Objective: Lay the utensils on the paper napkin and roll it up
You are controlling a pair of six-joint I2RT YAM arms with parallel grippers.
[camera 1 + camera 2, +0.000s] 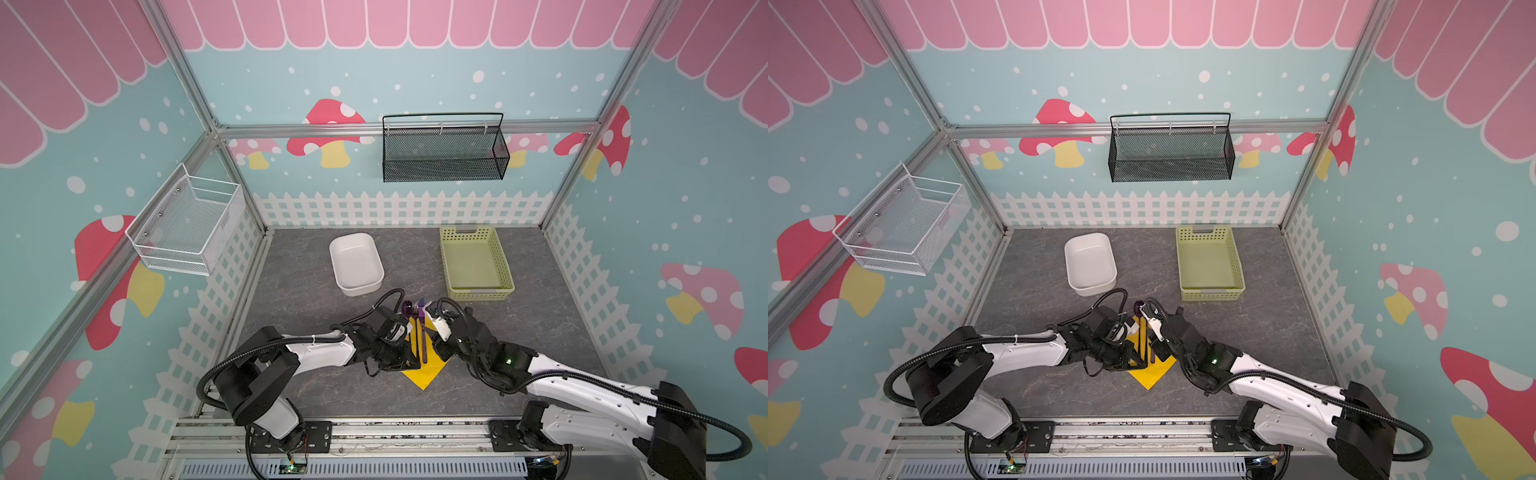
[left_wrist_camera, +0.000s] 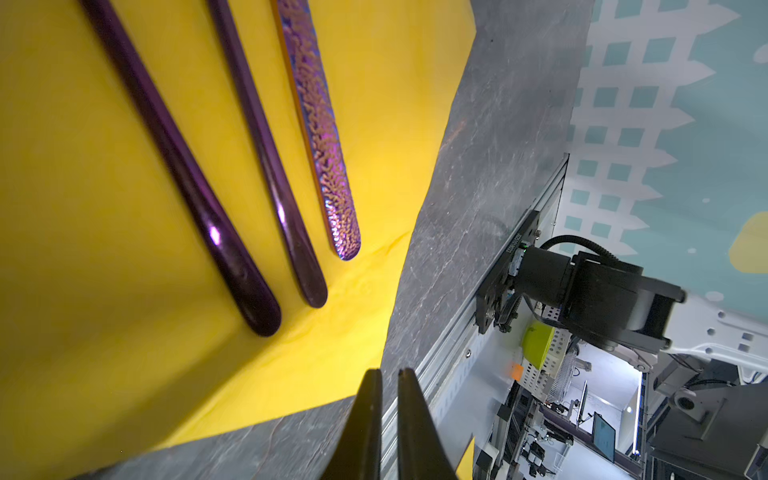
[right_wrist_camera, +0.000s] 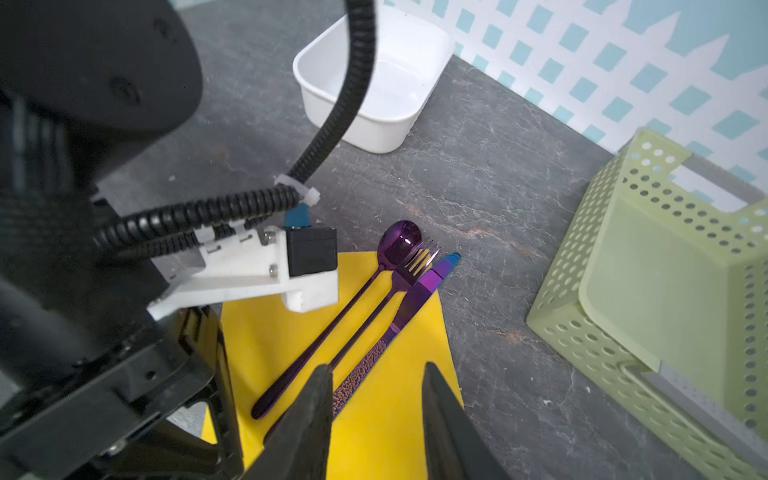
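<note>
The yellow paper napkin (image 1: 424, 374) (image 3: 395, 415) lies flat as a diamond on the grey table. Three purple utensils lie side by side on it: spoon (image 3: 401, 241), fork (image 3: 419, 259) and knife (image 3: 424, 291), with their heads past the far corner. Their handle ends show in the left wrist view, the knife's textured one (image 2: 328, 166) outermost. My left gripper (image 2: 388, 372) (image 1: 411, 363) is shut and empty over the napkin's front-left part, by the handle ends. My right gripper (image 3: 378, 368) (image 1: 438, 353) hangs open over the napkin's right half beside the knife handle, holding nothing.
A white tub (image 1: 351, 237) stands behind the napkin to the left and a pale green perforated basket (image 1: 478, 294) to the right. A black mesh basket (image 1: 444, 166) hangs on the back wall and a white wire basket (image 1: 187, 224) on the left wall.
</note>
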